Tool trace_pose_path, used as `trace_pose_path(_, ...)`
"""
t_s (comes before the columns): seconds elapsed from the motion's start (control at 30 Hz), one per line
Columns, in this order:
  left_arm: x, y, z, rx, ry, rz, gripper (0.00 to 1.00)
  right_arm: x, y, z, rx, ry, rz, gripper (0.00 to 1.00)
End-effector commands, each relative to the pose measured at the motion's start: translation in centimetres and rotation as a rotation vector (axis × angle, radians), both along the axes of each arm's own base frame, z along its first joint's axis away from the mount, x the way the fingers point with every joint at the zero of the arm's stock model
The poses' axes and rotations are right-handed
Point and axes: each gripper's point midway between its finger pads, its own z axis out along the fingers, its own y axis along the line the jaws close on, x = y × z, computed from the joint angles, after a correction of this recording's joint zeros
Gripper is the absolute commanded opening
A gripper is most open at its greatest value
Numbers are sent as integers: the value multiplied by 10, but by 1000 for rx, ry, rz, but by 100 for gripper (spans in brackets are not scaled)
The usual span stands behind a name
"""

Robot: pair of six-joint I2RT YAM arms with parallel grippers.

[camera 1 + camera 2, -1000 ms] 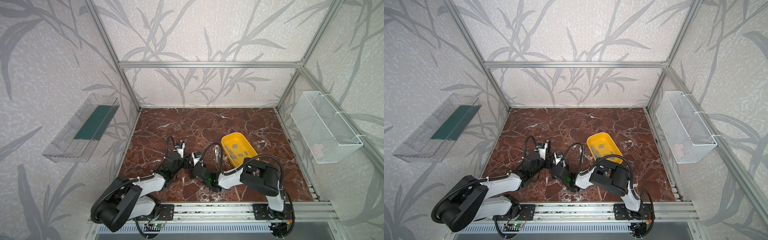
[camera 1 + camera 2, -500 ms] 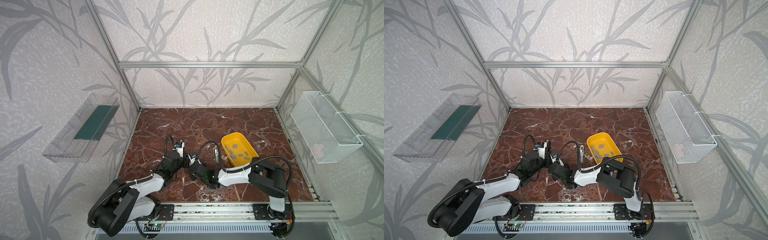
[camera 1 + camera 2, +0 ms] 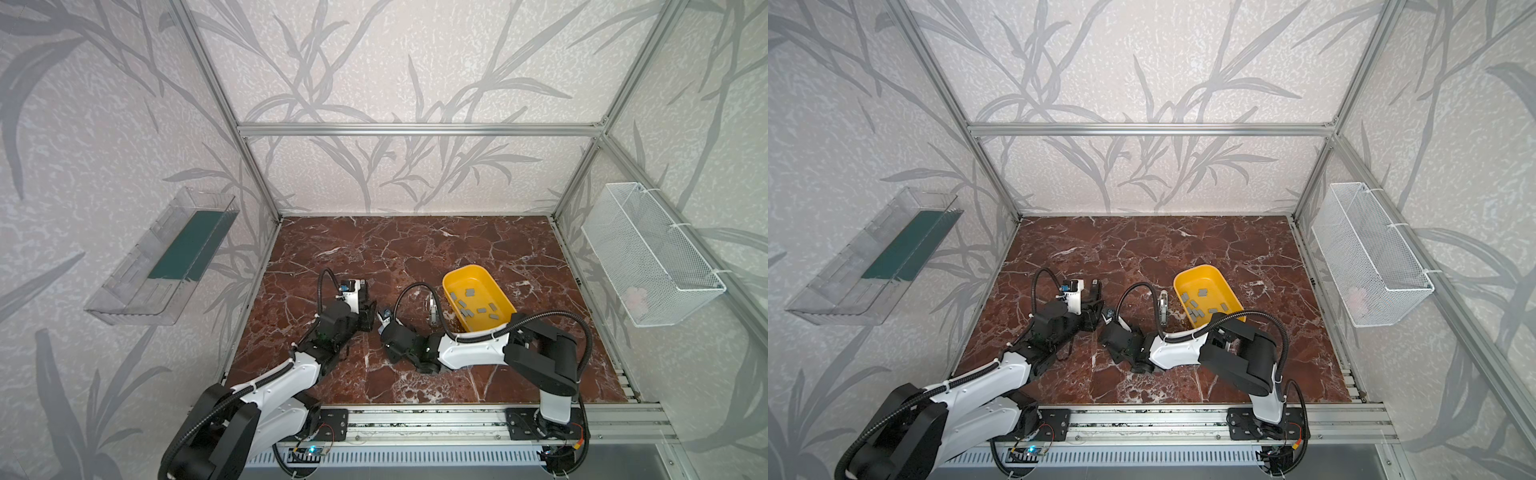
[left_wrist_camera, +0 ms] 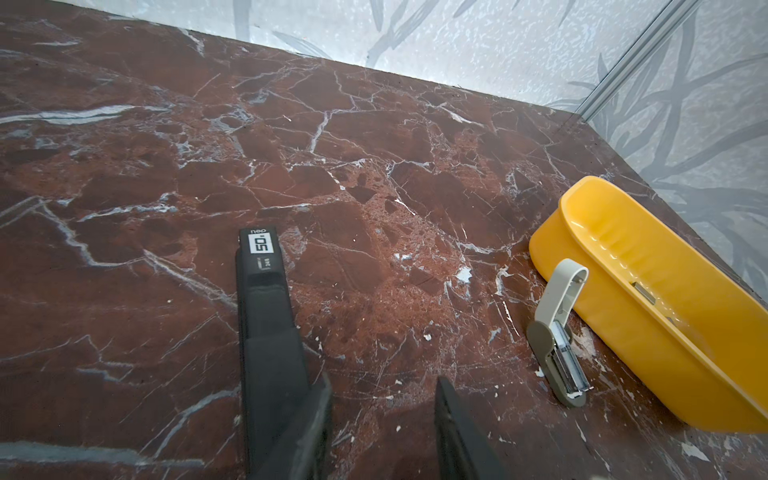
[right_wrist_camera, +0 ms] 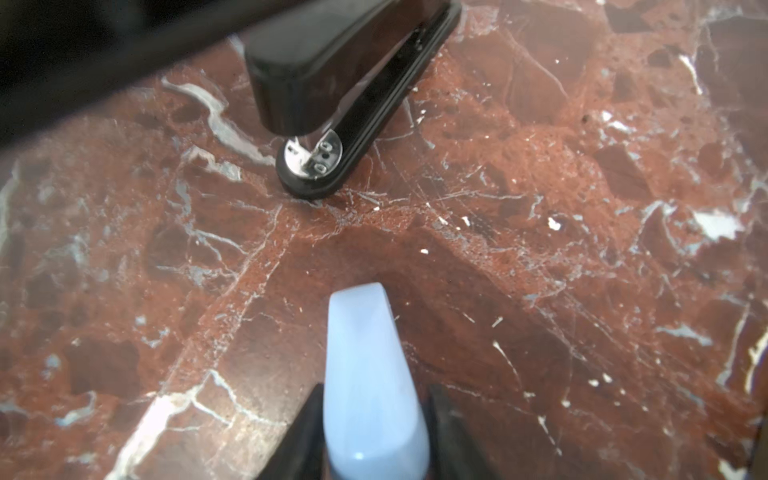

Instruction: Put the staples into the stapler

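Over on the right of the marble table point(image 3: 415, 249), all the staples point(image 3: 470, 292) are lying loose on the floor of the yellow tray point(image 4: 615, 332). None are picked up and none sit in a stapler that I can see, so I'd say the actual loading hasn't started. A grey stapler point(image 4: 555, 328) lies just beside the tray's outer wall, flipped open with its metal channel showing.

Both arms are near the middle instead. The right gripper point(image 5: 375, 388) is opening around a pale blue stapler point(image 5: 365, 332). At least I think it's a stapler, but it's so close to the wrist camera that it's just a blurry wedge. Its nose points at the front end of a black stapler point(image 5: 332, 95), near but not touching. The left gripper point(image 4: 383, 380) has its jaws spread with only bare marble between them. The black stapler sits outside that gap, right alongside one finger.

What could go sideways from here, imo:
- If the left jaws close where they are, they grab air, and the finger could just shove the black stapler across the slick marble.
- The blue body is tapered and glossy, so it could squirt out of a pinch, especially if it gets pushed into the black one.
- In both top views the right forearm passes close to the grey stapler and the tray. A careless swing could knock the tray and scatter everything.
- The staples are tiny and flat on smooth plastic, so a pinch will probably slide one into the wall instead of lifting it.
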Motion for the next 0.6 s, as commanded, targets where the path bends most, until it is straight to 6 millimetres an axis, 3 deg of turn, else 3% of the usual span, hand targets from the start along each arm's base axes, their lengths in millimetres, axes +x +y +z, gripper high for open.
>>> trace_pose_path(0.0,2,2,8,-17,-6,15,42,4,-3,27,38,-46,8,63)
trace_pose_path(0.17,3,5,8,-20,-7,26,42,4,-5,55,79,-95,23,65)
trace_pose_path(0.3,5,14,6,-34,1,63,42,10,-3,68,102,-111,38,58)
trace_pose_path(0.57,5,23,8,-56,-2,86,43,18,16,52,93,-86,105,55)
